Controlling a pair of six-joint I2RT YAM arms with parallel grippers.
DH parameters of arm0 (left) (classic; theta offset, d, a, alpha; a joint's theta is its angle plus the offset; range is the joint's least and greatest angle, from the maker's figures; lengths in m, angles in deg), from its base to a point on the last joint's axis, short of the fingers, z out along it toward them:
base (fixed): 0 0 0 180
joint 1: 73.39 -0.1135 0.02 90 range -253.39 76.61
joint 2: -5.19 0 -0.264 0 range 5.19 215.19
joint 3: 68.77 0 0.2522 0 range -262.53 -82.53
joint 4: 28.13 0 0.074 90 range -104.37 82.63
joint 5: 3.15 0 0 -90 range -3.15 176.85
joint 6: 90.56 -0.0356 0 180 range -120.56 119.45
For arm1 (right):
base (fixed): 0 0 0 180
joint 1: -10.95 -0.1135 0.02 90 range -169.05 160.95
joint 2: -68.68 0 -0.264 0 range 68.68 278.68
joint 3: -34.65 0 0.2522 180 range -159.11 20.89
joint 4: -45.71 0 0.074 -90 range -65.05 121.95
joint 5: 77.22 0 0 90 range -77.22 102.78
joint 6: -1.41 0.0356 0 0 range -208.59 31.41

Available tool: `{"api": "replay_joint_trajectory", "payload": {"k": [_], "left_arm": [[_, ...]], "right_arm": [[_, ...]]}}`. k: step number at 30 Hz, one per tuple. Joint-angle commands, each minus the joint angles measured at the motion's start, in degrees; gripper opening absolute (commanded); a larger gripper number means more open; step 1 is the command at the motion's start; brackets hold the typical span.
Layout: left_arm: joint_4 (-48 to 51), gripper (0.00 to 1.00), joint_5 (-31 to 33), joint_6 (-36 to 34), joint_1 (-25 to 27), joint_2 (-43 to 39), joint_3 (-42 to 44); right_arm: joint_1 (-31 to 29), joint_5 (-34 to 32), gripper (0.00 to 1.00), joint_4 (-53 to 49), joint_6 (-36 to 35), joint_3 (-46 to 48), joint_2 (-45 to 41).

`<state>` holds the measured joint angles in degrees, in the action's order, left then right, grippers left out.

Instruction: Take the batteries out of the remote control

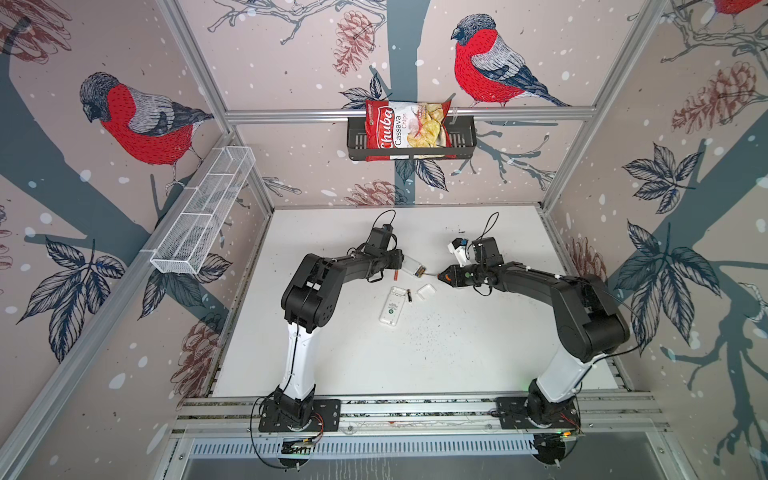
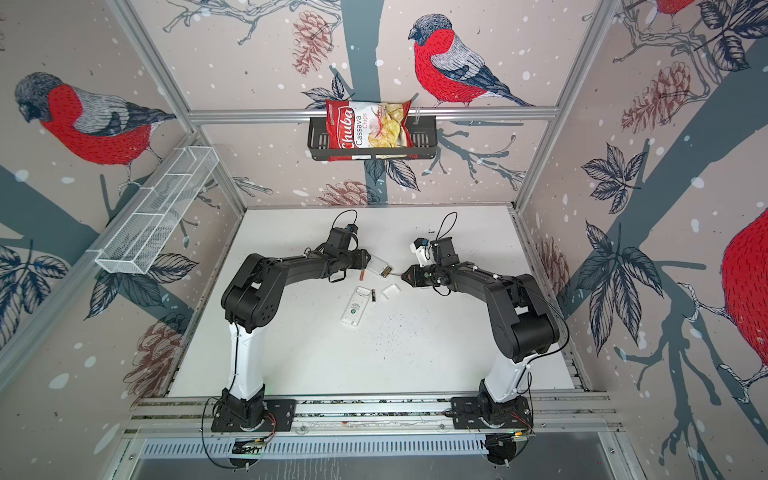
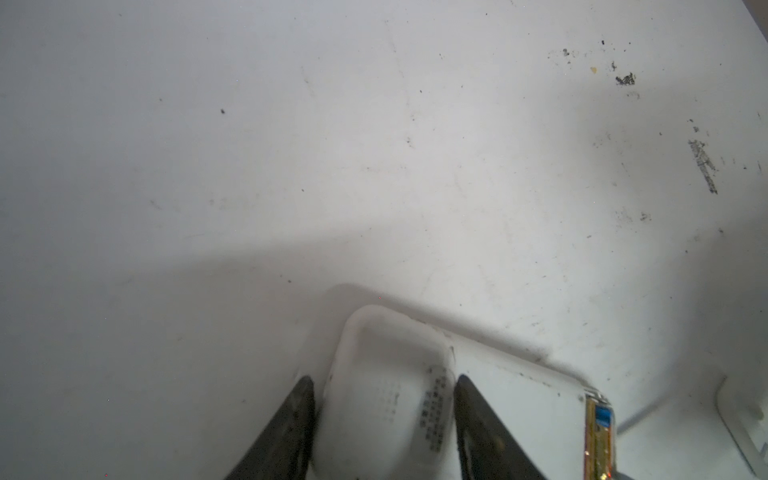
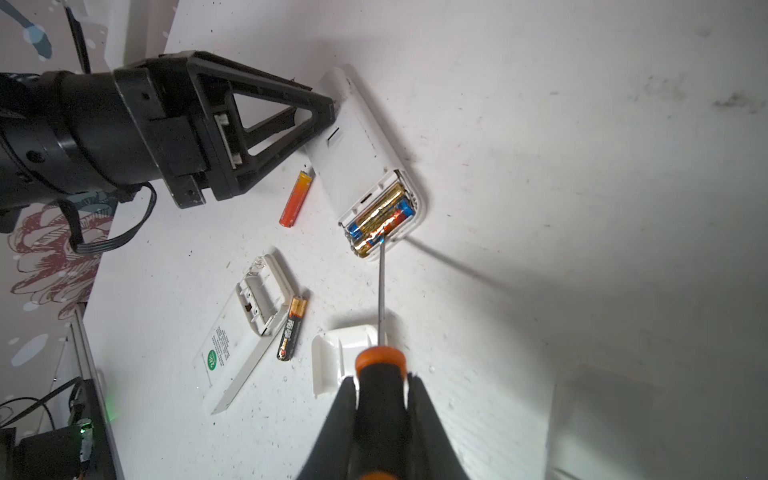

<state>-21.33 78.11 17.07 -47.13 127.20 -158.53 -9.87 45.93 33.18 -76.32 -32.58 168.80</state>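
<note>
Currently, with the left gripper (image 3: 384,379) grasping the remote (image 4: 357,145) near the centre of both top views and the right gripper (image 4: 382,378) clenched on the screwdriver (image 4: 380,360), tip at the two batteries (image 4: 380,216) seated in that remote, excess leverage may fling a battery or slip the tip.

Remote (image 4: 357,137) white, its batteries (image 4: 380,214) gold/blue/red, plus one orange battery (image 4: 296,199) and one black-and-gold battery (image 4: 293,328); second remote (image 4: 232,353) white with green round logo, battery cover (image 4: 328,361) white, screwdriver (image 4: 380,359) handle black with orange collar, surface (image 4: 540,208) white with dark specks, cassava chips bag (image 1: 384,129) red-white, left pincer (image 3: 382,382) and right pincer (image 4: 381,378) black.
</note>
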Motion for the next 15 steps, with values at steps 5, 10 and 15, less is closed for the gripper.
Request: {"api": "replay_joint_trajectory", "payload": {"k": [5, 10, 15], "left_arm": [[2.1, 0.52, -2.3, -0.2, 0.4, 0.6, 0.3], [2.1, 0.52, -2.1, -0.1, 0.4, 0.5, 0.4], [2.2, 0.51, -1.9, -0.2, 0.4, 0.4, 0.4]], "right_arm": [[0.8, 2.3, 0.0, 4.7, 2.5, 1.3, 1.0], [0.2, -2.5, 0.0, 0.4, 0.4, -0.4, -0.1], [-2.2, -8.3, 0.0, -7.1, -3.5, -4.1, -0.4]]}}
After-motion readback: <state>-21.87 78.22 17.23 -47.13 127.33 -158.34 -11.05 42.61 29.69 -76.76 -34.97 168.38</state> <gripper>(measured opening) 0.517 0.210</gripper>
